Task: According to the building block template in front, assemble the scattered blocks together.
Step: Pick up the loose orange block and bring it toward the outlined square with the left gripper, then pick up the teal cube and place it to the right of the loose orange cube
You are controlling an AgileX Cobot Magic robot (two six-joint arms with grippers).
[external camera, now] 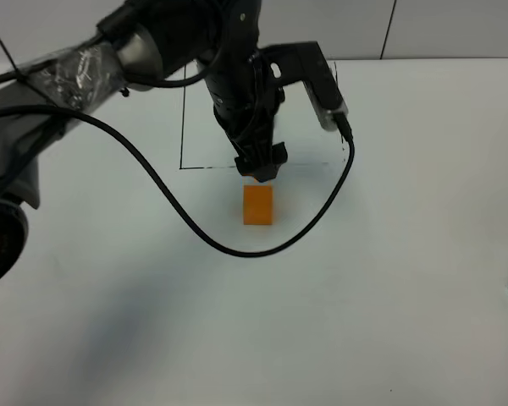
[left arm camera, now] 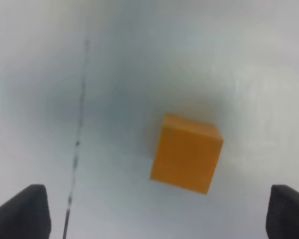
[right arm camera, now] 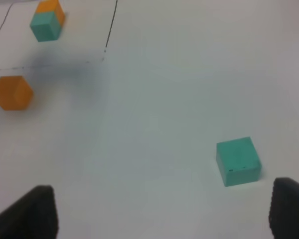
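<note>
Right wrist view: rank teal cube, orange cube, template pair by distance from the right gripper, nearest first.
1. the teal cube: just ahead of the right gripper, far right of the workspace.
2. the orange cube: centre, just outside the black outline.
3. the template pair: inside the outline, farthest.

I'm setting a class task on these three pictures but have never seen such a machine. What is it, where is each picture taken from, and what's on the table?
It is a robot with two arms, each ending in jaws. The wide picture comes from a high camera: the left arm reaches down near an orange cube on the white table, beside a drawn black outline. The second is that arm's wrist camera: the same cube ahead of wide-open jaws, not gripped. The third is the right arm's wrist camera: open jaws, a loose teal cube, and the template, an orange-and-teal pair inside the outline. Nothing is held.
</note>
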